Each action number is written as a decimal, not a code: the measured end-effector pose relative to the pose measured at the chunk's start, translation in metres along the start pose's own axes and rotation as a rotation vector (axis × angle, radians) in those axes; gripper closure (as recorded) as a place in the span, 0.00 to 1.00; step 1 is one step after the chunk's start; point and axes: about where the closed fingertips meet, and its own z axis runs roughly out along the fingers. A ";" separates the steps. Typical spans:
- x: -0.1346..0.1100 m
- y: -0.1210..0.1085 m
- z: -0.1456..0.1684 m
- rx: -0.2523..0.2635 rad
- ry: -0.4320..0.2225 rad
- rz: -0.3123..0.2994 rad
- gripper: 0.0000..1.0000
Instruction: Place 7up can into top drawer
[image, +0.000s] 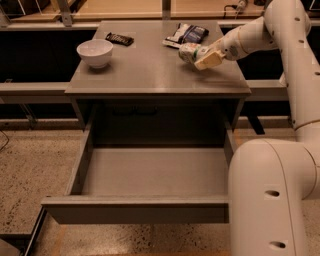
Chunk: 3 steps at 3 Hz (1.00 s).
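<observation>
1. Just over the back right of the cabinet top, the 7up can is held tilted in the gripper, not standing. It's just in front of the blue-and-white snack bag, so close that I can't say if they touch.
2. Looks-wise, the can is a short little cylinder, mostly whitish-silver with green patches. One end points left, towards the middle of the cabinet top. No label text is readable from here.
3. The gripper is right up against the can's right end, low over the surface, and comes in from the right side. The pincer is clamped on the can, though the cream-coloured tip and the can overlap from this angle.
4. The white arm reaches in from the top right. Its big base link fills the lower right corner of the view.
5. The top drawer is pulled all the way out below the cabinet top. It's wide, shallow and grey, with a plain flat front panel. The can is well apart from it, still up over the top.
6. Other stuff on the cabinet: a white bowl upright at the left, and a small dark flat thing just behind it that I can't identify.
</observation>
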 end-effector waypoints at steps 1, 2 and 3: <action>-0.020 0.000 -0.026 0.039 -0.002 -0.025 1.00; -0.034 0.007 -0.066 0.096 0.025 -0.032 1.00; -0.057 0.024 -0.136 0.203 0.016 -0.032 1.00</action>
